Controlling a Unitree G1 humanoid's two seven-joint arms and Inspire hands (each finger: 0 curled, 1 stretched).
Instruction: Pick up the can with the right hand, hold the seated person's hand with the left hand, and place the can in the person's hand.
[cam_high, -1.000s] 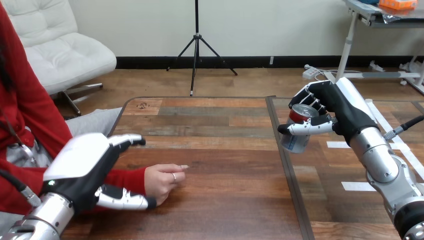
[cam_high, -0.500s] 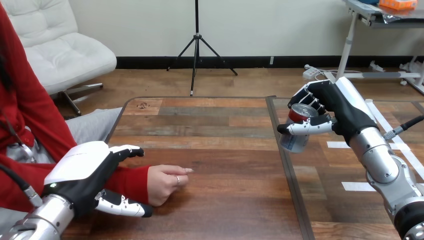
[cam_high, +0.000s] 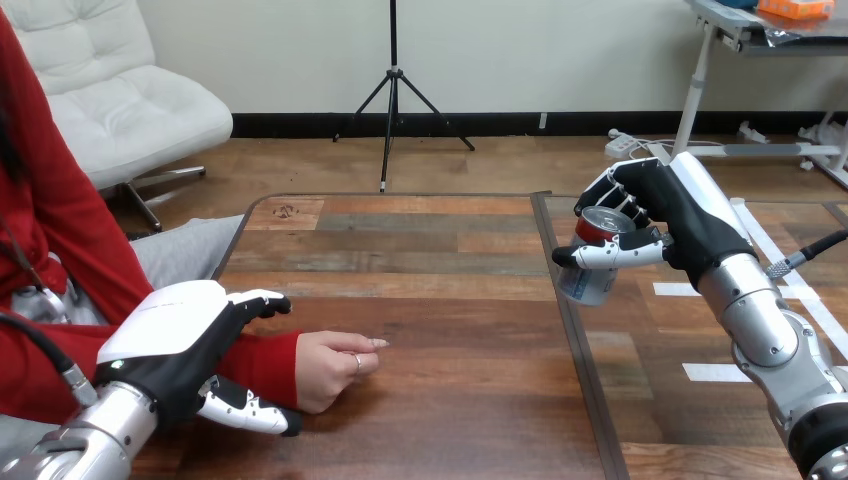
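Right hand (cam_high: 690, 225): fingers grasping the can (cam_high: 590, 275), well right of the person's hand (cam_high: 335, 368). Left hand (cam_high: 170, 345): fingers released, just beside it. Hold and handover outstanding.

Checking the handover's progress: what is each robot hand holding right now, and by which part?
Right hand grips the can round its upper half. Left hand holds nothing, open over the person's sleeve.

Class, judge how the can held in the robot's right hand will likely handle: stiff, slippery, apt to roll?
The can looks like rigid metal, so it probably keeps its shape in the curled grip of the right hand. Its smooth round wall may slip, and laid sideways it would likely roll.
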